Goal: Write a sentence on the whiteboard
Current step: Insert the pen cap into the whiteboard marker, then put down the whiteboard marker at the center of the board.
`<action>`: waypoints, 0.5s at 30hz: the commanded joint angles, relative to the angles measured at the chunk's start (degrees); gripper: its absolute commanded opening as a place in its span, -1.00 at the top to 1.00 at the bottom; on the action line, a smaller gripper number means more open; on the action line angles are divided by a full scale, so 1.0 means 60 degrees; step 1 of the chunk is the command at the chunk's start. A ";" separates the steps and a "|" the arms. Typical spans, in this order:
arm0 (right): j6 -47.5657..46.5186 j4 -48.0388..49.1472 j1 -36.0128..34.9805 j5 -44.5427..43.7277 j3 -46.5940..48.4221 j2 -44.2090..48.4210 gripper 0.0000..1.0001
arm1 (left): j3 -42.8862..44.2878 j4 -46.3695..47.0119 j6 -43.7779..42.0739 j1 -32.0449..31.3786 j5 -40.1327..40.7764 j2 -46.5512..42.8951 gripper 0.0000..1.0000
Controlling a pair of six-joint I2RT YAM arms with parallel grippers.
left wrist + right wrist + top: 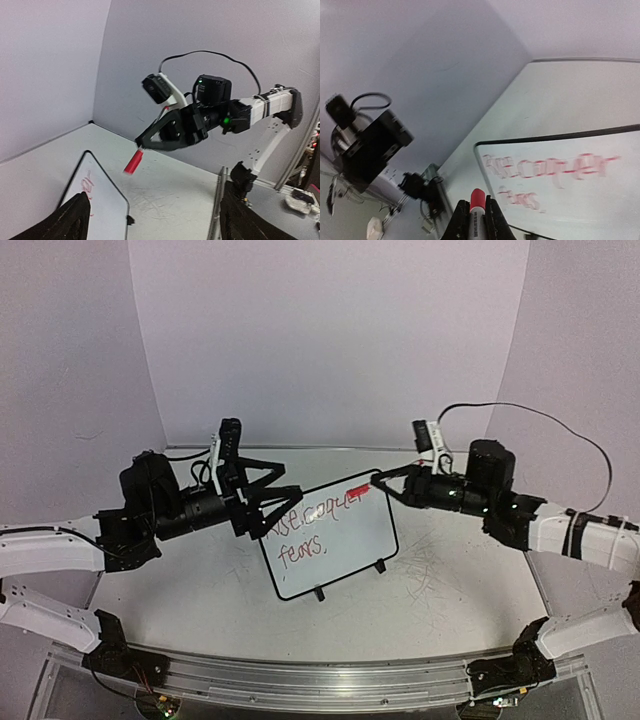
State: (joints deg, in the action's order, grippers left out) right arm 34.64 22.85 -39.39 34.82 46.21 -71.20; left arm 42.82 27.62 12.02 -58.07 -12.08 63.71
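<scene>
The whiteboard (335, 545) stands tilted on its little feet at the table's middle. The red sentence (318, 525) reads "Rise, coquer fears." in two lines. My right gripper (382, 480) is shut on a red marker (360, 490), whose red end hangs over the board's upper right corner. In the right wrist view the marker (477, 210) sits between my fingers, above the board (580, 200) and the blurred sentence (545, 170). My left gripper (285, 503) is wide open at the board's upper left corner. The left wrist view shows the board (97, 200), the marker (133, 161) and the right gripper (141, 144).
Faint grey scribble marks (432, 560) cover the tabletop right of the board. Purple walls close in the back and sides. An aluminium rail (300, 675) runs along the near edge. A black cable (540, 420) loops above the right arm.
</scene>
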 commanded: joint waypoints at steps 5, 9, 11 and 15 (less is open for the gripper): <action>-0.1536 -0.6177 0.3401 -0.1263 -0.0201 0.1493 1.00 | -0.0161 -0.1081 -0.0161 0.0039 0.3103 -0.1723 -0.91; -0.0519 -0.5737 0.4103 0.1688 -0.1350 0.0193 1.00 | -0.0090 -0.1147 -0.0202 0.0038 0.2998 -0.1659 -0.90; -0.0686 -0.5843 0.4120 0.2276 -0.1340 -0.0506 1.00 | -0.0079 -0.1146 -0.0182 0.0040 0.2879 -0.1583 -0.90; -0.1301 -0.6178 0.4269 0.1294 -0.1256 -0.1307 0.99 | -0.0137 -0.1155 -0.0088 0.0034 0.2605 -0.1339 -0.87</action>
State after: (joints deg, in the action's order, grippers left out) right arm 29.79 -11.38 -14.51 40.52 37.64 -77.40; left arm 42.26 21.07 11.78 -57.93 3.72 54.72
